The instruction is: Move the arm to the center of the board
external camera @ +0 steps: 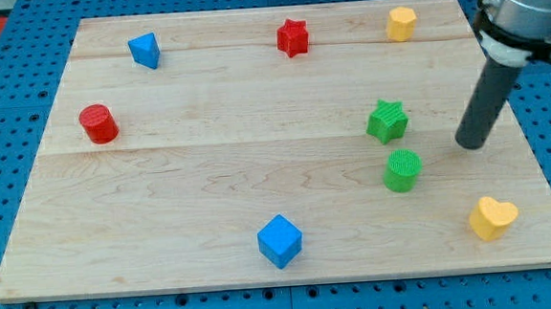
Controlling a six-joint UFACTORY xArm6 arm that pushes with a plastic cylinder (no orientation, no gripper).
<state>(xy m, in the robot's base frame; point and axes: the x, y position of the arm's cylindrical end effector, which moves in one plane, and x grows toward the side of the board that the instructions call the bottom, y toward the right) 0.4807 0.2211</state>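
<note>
My tip [470, 144] rests on the wooden board [210, 178] near its right edge, at mid height. It stands to the right of the green star [387, 121] and up and to the right of the green cylinder [403, 170], touching neither. The yellow heart [493, 217] lies below the tip, toward the board's bottom right corner.
A red star [292, 37] and a yellow hexagonal block [401, 23] sit along the view's top. A blue triangular block [145, 50] is at top left, a red cylinder [97, 123] at left, a blue cube [280, 240] at bottom middle. Blue pegboard surrounds the board.
</note>
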